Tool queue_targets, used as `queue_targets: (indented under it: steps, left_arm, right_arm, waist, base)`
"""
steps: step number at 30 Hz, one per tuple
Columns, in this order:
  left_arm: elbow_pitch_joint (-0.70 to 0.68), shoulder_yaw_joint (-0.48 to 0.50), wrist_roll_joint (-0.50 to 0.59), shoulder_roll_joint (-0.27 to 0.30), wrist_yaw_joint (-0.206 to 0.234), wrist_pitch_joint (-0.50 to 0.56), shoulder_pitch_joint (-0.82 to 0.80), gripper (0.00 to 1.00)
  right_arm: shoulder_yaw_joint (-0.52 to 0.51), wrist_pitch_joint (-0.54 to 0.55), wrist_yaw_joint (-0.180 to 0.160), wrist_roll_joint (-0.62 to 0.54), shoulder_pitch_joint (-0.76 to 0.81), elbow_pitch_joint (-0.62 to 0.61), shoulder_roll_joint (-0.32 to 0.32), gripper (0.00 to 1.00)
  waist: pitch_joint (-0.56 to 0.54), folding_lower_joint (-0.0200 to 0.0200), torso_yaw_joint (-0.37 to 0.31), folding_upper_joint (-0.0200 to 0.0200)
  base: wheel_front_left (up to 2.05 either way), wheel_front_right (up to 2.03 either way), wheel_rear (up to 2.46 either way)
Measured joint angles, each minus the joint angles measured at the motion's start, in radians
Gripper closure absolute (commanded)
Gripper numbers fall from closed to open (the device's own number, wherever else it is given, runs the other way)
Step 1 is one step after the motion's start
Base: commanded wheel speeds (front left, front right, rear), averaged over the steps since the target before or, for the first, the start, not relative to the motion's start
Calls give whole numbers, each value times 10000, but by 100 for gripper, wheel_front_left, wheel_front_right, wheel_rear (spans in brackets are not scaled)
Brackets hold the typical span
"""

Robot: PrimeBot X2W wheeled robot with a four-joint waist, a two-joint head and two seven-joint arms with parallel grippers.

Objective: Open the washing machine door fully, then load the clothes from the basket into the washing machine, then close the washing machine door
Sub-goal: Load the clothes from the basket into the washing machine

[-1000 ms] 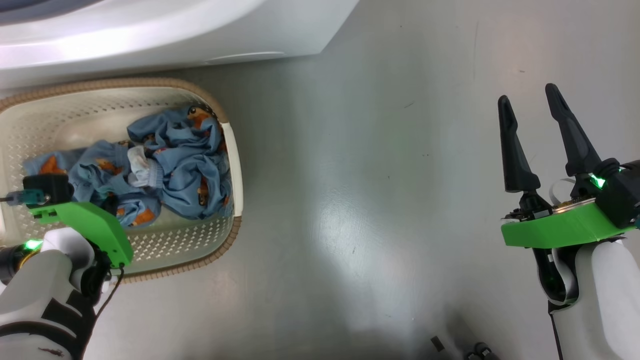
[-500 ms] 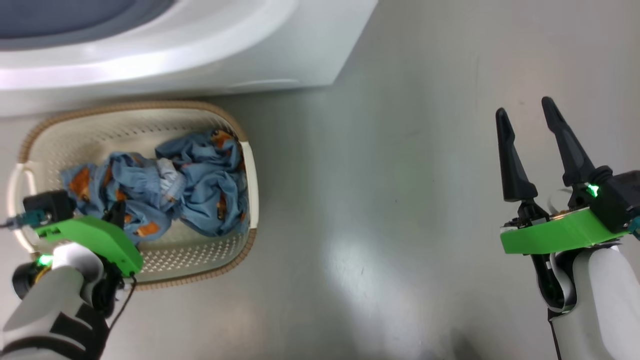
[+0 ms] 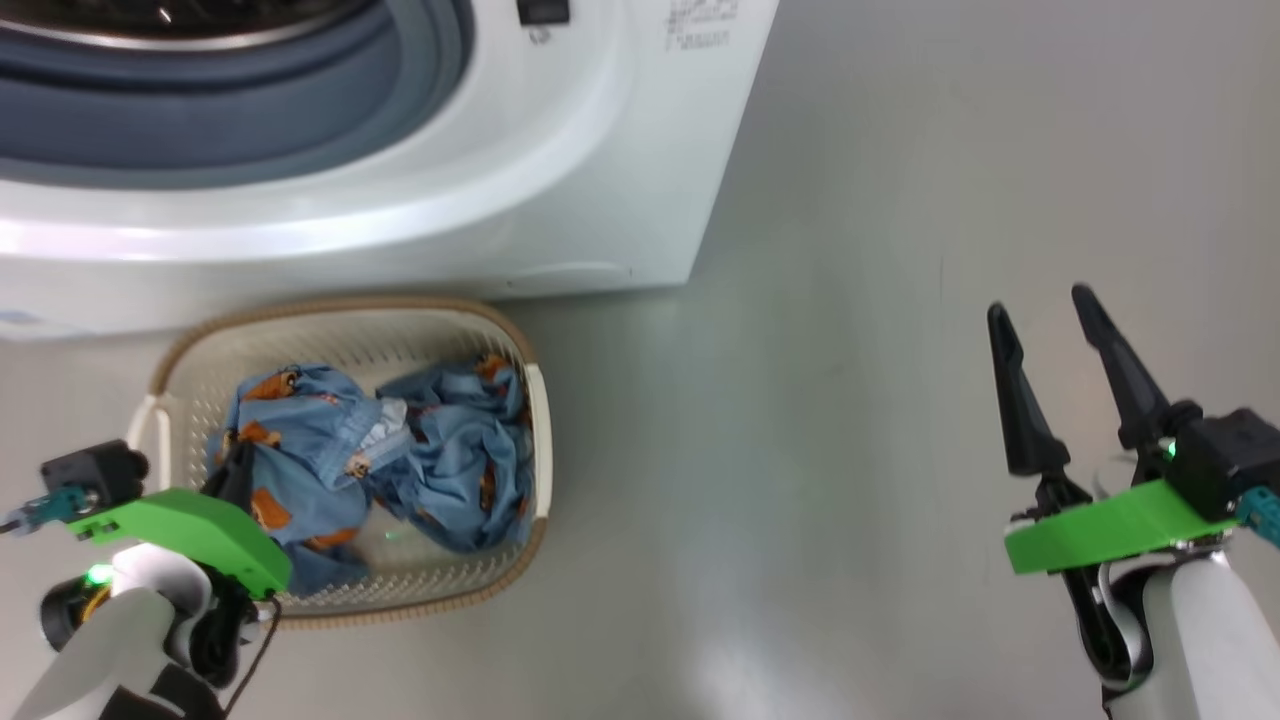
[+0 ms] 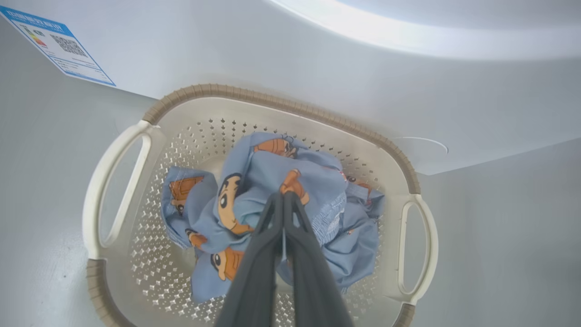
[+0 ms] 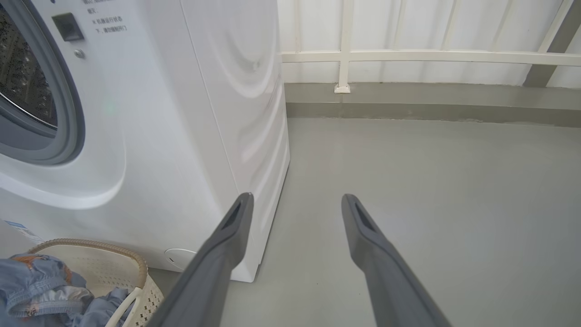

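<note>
The cream perforated basket (image 3: 350,305) with a brown rim stands on the floor against the front of the white washing machine (image 3: 560,200). Light blue clothes (image 3: 440,470) with orange cartoon figures lie in it. My left gripper (image 3: 235,470) reaches down into the basket's left side. In the left wrist view its fingers are pressed together, and the left gripper (image 4: 283,197) is shut on a fold of the clothes (image 4: 254,181), pulled up in a bunch. My right gripper (image 3: 1040,310) hangs open over bare floor, far right of the basket. The washing machine door is out of view; the grey gasket (image 3: 300,110) stands uncovered.
The steel drum (image 5: 27,91) shows behind the gasket in the right wrist view. A blue label sticker (image 4: 59,47) sits low on the washer front. Grey floor stretches right of the machine to a low kerb and white railing (image 5: 345,54).
The head camera has tilted up, bringing the washer's opening into view. The left gripper stays shut on the garment, which has bunched up under it. The right gripper stays open.
</note>
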Motion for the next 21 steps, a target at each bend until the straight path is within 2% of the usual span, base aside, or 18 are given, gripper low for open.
queue_targets:
  steps: [9,21]
  left_arm:
    - [-1586,2040,1730,142,0,0,1273,100]
    - [-4472,4213,4339,-211,0,-2,3380,100]
  right_arm:
    - [-128,0,0,88,757,205,-102,0]
    - [-353,0,0,176,1764,282,-244,0]
  waist:
    - [-1288,0,125,0]
    - [-2826,0,281,0]
  base:
    - [0,0,0]
    - [0,0,0]
